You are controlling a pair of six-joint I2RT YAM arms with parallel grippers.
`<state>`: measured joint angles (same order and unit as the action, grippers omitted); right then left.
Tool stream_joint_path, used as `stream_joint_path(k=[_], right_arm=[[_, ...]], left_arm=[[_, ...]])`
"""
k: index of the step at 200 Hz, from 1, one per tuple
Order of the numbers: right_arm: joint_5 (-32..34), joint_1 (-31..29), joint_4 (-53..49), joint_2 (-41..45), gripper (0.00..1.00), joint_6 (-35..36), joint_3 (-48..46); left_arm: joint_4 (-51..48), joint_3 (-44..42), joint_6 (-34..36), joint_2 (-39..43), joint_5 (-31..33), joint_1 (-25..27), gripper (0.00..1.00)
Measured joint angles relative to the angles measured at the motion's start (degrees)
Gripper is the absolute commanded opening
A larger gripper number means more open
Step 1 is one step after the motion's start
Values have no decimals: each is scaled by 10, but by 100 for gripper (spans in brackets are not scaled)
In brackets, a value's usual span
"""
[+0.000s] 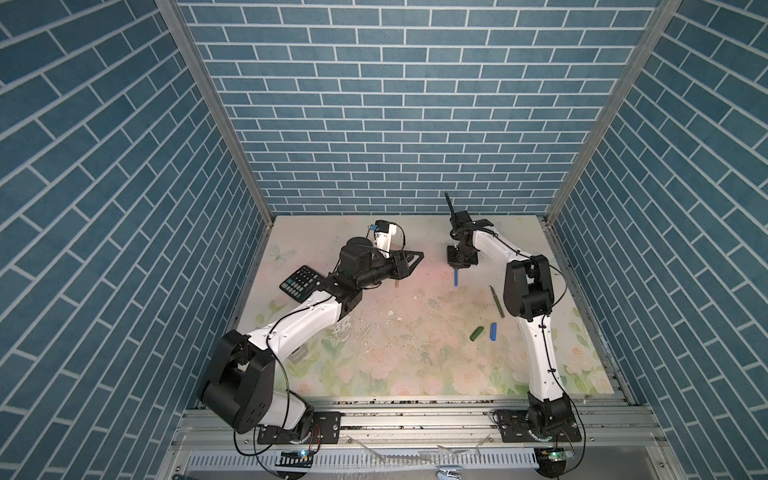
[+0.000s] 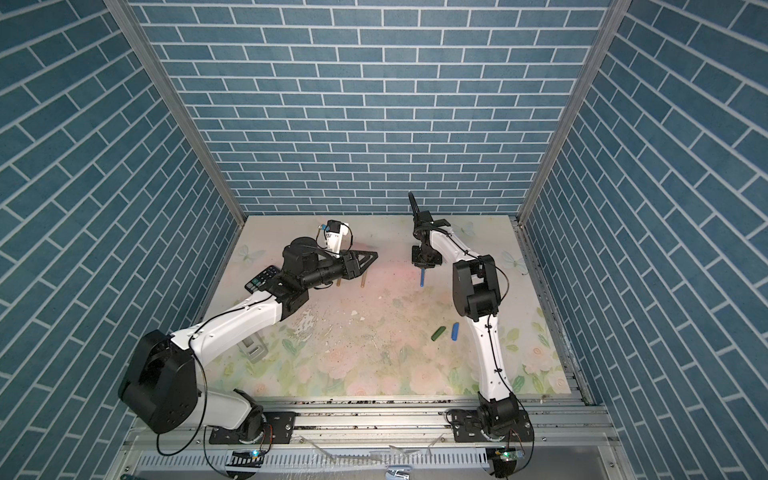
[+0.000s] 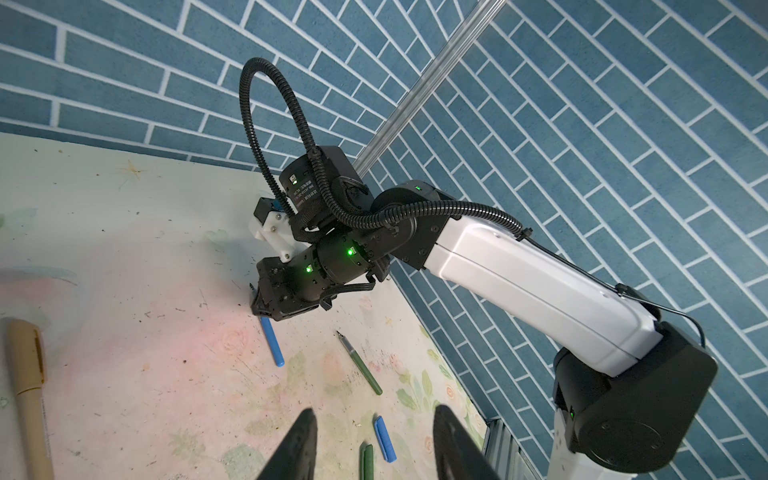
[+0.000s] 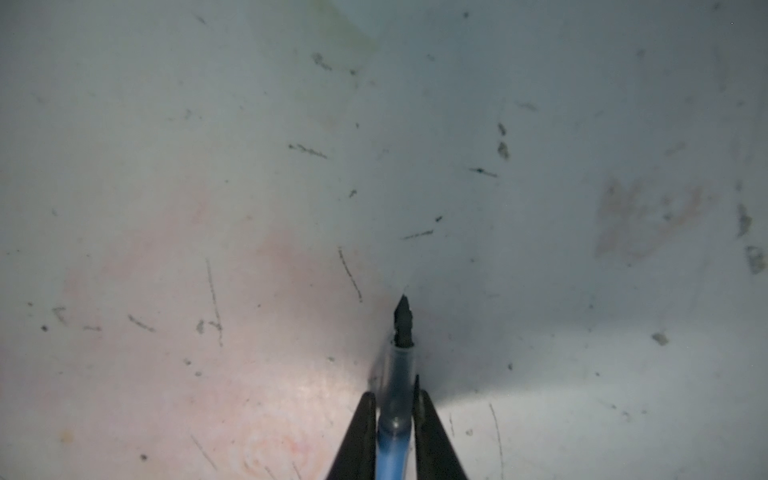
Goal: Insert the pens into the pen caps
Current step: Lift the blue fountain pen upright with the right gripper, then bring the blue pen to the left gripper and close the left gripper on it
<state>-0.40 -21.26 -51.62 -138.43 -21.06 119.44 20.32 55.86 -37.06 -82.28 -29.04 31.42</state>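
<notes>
Snugly, right hand [image 4: 394, 395] around blue pen [image 4: 400, 362]

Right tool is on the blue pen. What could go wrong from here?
1. The right tool pinches the blue pen close to its dark tip, with the long barrel sticking out behind. Lifted, it may pivot, and little length is left for capping.
2. The blue cap lies close beside the green cap, next to the right arm. The open left tool must reach across and might nudge either.
</notes>
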Motion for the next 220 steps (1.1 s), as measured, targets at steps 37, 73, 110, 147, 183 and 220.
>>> stream_joint_path(k=[37,73,110,147,183,220], right_arm=[[-8,4,3,0,12,-1,0],[-13,5,24,7,10,-1,-15],[-37,6,97,77,9,-15,-123],[-63,3,194,219,7,-42,-259],[-70,-14,308,373,7,-61,-377],[-69,-49,384,493,7,-75,-470]], left_arm=[[0,-1,5,0,7,0,47],[1,-1,5,0,7,0,47],[14,-8,5,0,7,0,48],[58,-31,2,0,-3,0,50],[101,-38,-4,0,-24,0,61],[129,-38,-2,-10,-46,0,68]])
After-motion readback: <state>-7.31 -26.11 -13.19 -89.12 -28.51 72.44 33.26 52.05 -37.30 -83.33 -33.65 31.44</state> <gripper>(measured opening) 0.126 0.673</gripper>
